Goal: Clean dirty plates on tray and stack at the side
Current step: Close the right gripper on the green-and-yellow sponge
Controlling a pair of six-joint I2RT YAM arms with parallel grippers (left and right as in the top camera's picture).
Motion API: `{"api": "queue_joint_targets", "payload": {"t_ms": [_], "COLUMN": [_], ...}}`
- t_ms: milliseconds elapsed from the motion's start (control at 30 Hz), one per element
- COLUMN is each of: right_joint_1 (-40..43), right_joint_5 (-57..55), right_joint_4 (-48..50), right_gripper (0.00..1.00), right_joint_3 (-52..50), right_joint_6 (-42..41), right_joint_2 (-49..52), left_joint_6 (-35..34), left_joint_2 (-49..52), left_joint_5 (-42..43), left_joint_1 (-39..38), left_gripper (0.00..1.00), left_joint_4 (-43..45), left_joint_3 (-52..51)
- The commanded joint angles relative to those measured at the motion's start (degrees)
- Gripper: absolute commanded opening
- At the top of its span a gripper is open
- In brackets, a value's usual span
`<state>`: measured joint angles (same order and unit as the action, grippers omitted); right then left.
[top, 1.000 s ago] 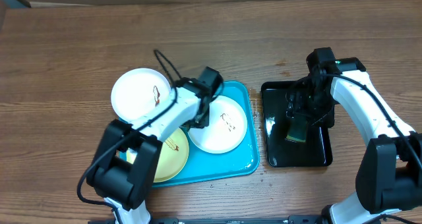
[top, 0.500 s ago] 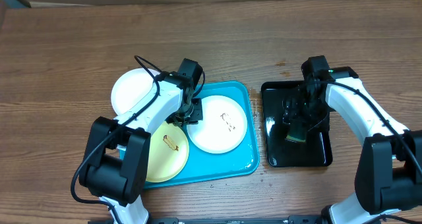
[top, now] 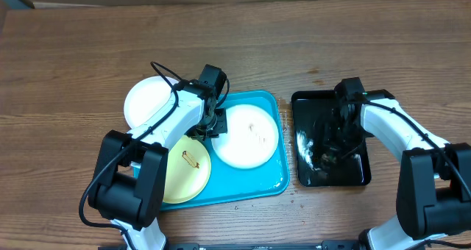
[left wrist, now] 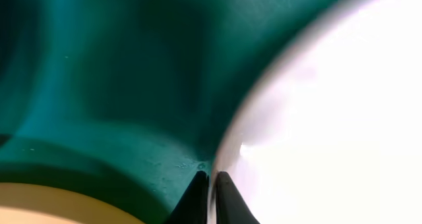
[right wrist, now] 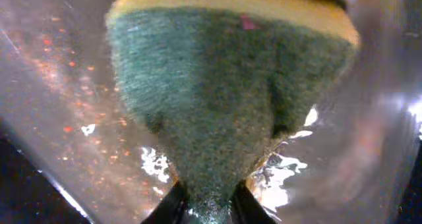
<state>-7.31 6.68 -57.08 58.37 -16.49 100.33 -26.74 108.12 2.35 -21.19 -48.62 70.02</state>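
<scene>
On the turquoise tray (top: 254,185) lies a white plate (top: 250,138) with small dark smears, and a yellow-green plate (top: 185,170) with a brown smear rests at the tray's left end. A second white plate (top: 149,103) sits on the tray's far left corner. My left gripper (top: 214,126) is shut on the left rim of the first white plate (left wrist: 330,112); its tips (left wrist: 211,183) pinch that rim over the tray (left wrist: 112,85). My right gripper (top: 335,141) is down in the black tray (top: 353,175), shut on a green-and-yellow sponge (right wrist: 224,85) at its tips (right wrist: 210,199).
The black tray (right wrist: 46,92) is wet and glaring, right of the turquoise tray with a narrow gap between them. Bare wooden table (top: 88,51) surrounds both. A black cable (top: 165,73) loops above the left arm.
The left gripper shut on the white plate's rim. The right gripper dropped lower into the black tray and shut on the sponge.
</scene>
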Motion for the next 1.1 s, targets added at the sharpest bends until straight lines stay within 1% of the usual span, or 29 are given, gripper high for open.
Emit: {"api": "queue_joint_targets", "payload": {"t_ms": [0,33,67,100,133,167,300,367,533,667,767,833,867,900,967,1033,1067], "right_joint_1": [-0.13,-0.13,-0.13,-0.13,-0.13,-0.13,-0.13,-0.13,-0.13,-0.13,-0.13,-0.13,-0.13,-0.13,-0.13,-0.13,-0.13], "right_joint_5": [0.92,0.94,1.09,1.14,1.14,1.11,1.07,0.85,-2.91,-4.07,-4.07,-4.04,-4.04,-4.04,-4.04,-4.04,-4.04], "right_joint_4": [0.55,0.68,0.70,0.68,0.52,-0.28,-1.51,-0.96,2.10,5.60,7.37,7.69,7.69,7.52,7.26,7.28,7.30], "right_gripper": [0.14,0.16,0.29,0.48,0.55,0.59,0.64,0.69,0.79,0.79,0.76,0.67,0.60,0.45,0.20,0.07,0.04], "right_joint_3": [-0.31,-0.28,-0.26,-0.15,0.15,1.40,4.24,4.59,4.57,3.67,1.95,0.81,0.46,0.28,0.17,0.17,0.17], "right_joint_6": [-0.04,-0.04,-0.02,-0.02,-0.02,0.17,0.15,0.17,0.15,0.11,0.11,0.09,0.09,0.11,0.13,0.13,0.13], "right_joint_2": [-1.57,-1.57,-1.57,-1.57,-1.60,-1.60,-1.60,-1.60,-1.60,-1.57,-1.53,-1.53,-1.53,-1.53,-1.53,-1.53,-1.53], "left_joint_6": [0.37,0.39,0.39,0.39,0.42,0.42,0.42,0.39,0.39,0.39,0.39,0.39,0.39,0.39,0.39,0.39,0.39], "left_joint_2": [-0.59,-0.59,-0.59,-0.59,-0.59,-0.59,-0.59,-0.59,-0.59,-0.59,-0.59,-0.59,-0.59,-0.59,-0.59,-0.59,-0.59], "left_joint_5": [0.02,0.00,-0.02,-0.02,-0.02,-0.02,-0.04,-0.48,-1.70,-1.68,-1.66,-1.70,-1.68,-1.68,-1.73,-1.70,-1.73], "left_joint_1": [-0.26,-0.26,-0.26,-0.26,-0.26,-0.26,-0.26,-0.26,-0.26,-0.26,-0.26,-0.26,-0.26,-0.26,-0.26,-0.26,-0.26], "left_gripper": [0.05,0.07,0.10,0.12,0.13,0.13,0.15,0.17,0.17,0.17,0.17,0.16,0.16,0.16,0.15,0.14,0.14], "left_joint_4": [0.09,0.09,0.09,0.07,0.07,0.04,0.46,0.79,2.25,2.89,3.06,3.15,3.28,3.45,3.76,4.13,4.22], "left_joint_3": [0.13,0.11,0.11,0.09,0.09,0.09,-0.63,-1.18,-2.49,-2.80,-2.80,-2.80,-2.80,-2.80,-2.80,-2.80,-2.80]}}
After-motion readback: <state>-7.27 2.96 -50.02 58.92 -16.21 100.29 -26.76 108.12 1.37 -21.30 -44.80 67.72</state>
